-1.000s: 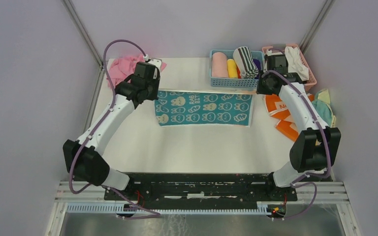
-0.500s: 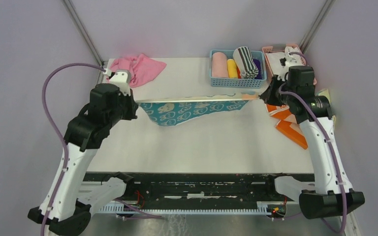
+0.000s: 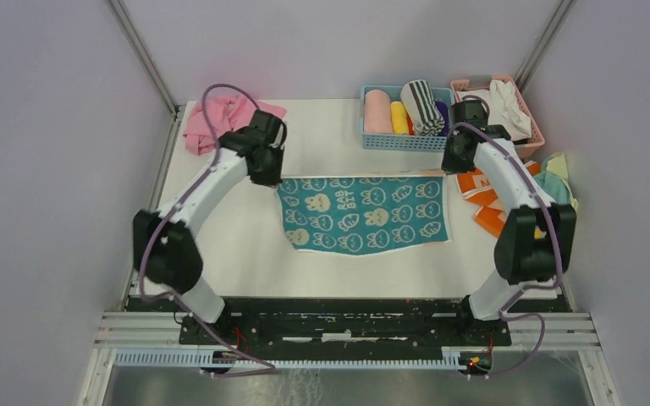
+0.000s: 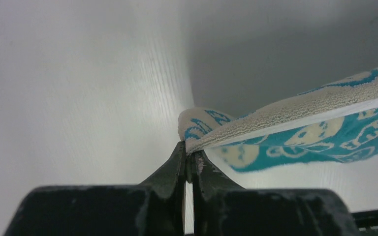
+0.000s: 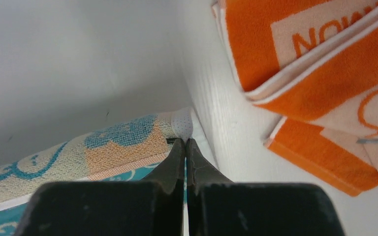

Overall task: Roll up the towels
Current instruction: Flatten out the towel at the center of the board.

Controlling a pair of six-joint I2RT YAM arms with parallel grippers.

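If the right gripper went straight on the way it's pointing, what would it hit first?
The right gripper would meet the bunny towel corner pinched in its jaws first, then probably the white table just behind; depth is unclear.

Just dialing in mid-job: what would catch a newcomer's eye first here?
The teal bunny towel, spread out in the middle of the table, with the left tool and right tool each pinched shut on a far corner. Next, the orange towels piled at the right edge, and the blue basket of rolled cloths at the far side.
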